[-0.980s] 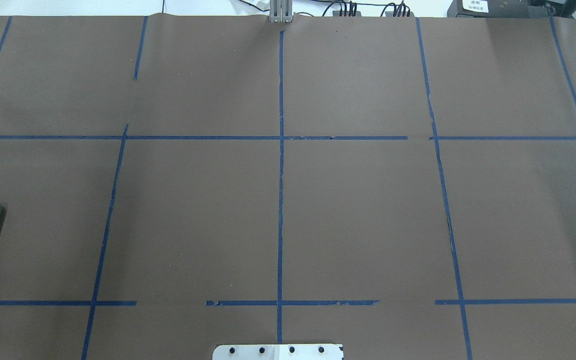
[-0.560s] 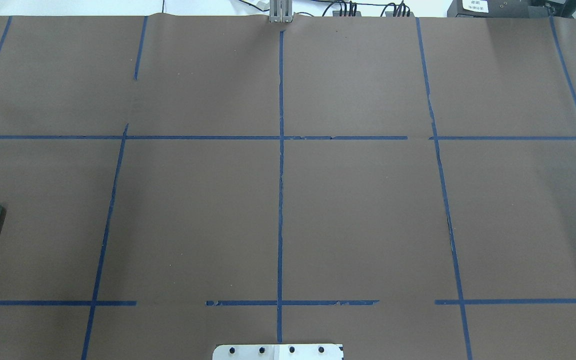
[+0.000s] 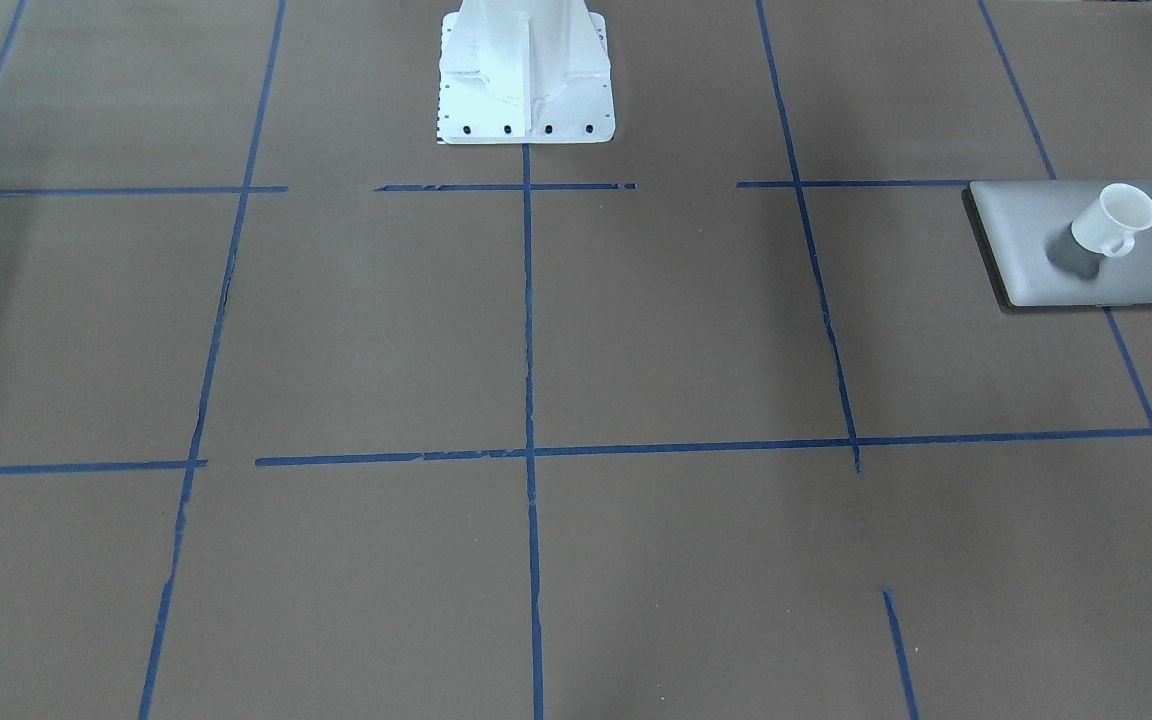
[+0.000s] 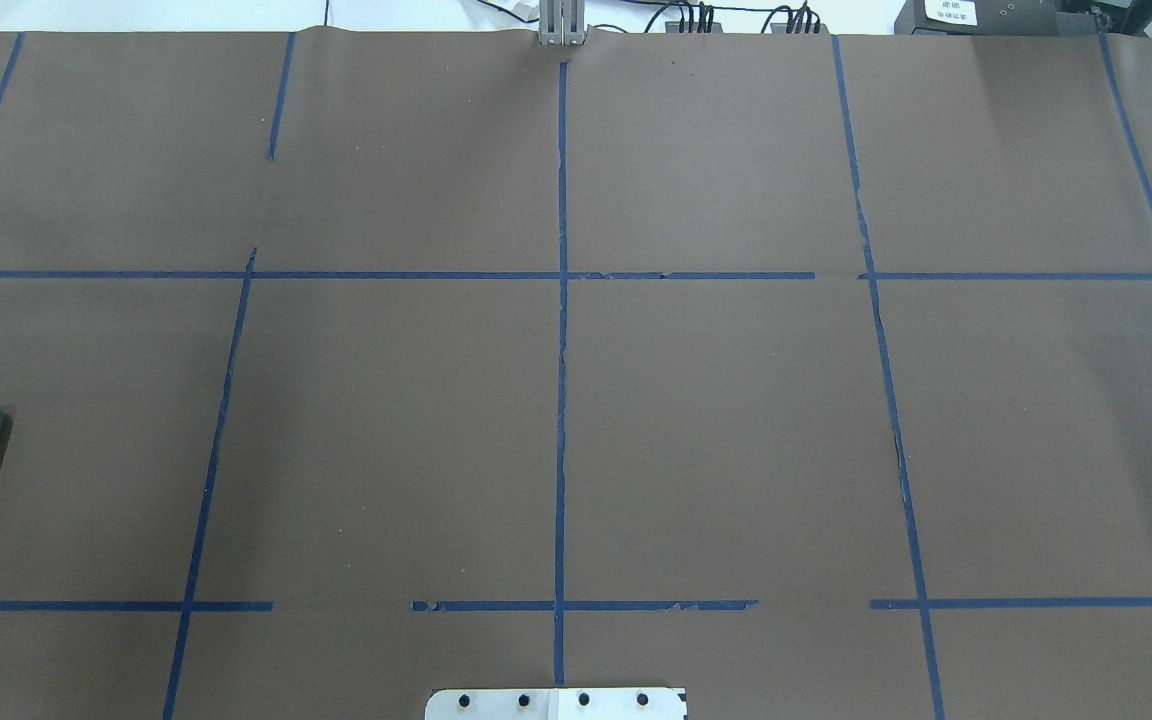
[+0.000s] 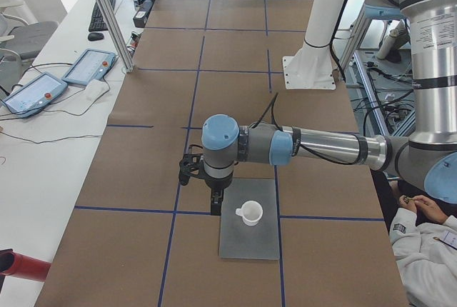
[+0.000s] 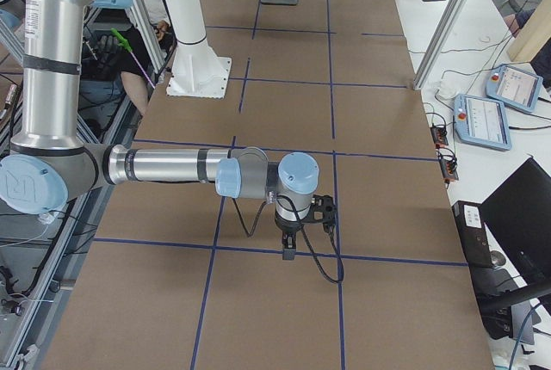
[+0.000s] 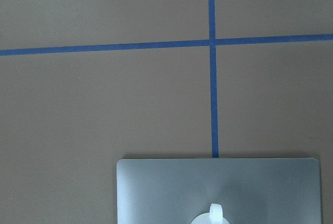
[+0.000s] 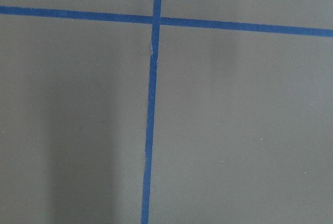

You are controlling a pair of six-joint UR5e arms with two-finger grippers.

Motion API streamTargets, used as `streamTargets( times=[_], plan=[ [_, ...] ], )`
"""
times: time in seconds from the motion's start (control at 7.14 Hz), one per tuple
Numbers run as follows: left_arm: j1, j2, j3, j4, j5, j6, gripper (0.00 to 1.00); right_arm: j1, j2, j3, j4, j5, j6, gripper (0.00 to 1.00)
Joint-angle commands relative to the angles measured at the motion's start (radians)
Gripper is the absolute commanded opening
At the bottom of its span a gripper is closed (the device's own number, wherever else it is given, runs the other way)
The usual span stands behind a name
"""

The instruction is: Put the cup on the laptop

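Seeing cup [image 3: 1114,220] standing upright on laptop [image 3: 1151,282]; noting left gripper [image 5: 214,207] hanging near it, right gripper [image 6: 288,250] well apart; being unable to tell either's opening

Brown paper [image 4: 736,420] lies flat, gridded with blue tape [image 4: 561,400]. On the white bench [image 5: 43,157] beside it: two blue-edged tablets [image 5: 89,66] and a black keyboard [image 5: 98,14].

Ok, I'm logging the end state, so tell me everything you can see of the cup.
The cup is small, white and glossy, ceramic by its look, with a round open rim, a tapered body and one small loop handle that points away from the robot. It looks empty. It stands upright on the lid of the closed laptop, and its base touches only that. Nothing grips it.
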Motion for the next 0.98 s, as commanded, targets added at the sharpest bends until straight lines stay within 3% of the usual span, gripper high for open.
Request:
streamTargets(
  times=[0.0,0.84],
  plan=[
    [0.000,0.016,-0.014,0.005,-0.001,0.001,1.00,0.000,0.000,0.000,0.001,0.000,0.000,1.00],
    [0.000,0.011,-0.002,0.006,0.002,-0.002,1.00,0.000,0.002,0.000,0.000,0.000,0.000,1.00]
  ],
)
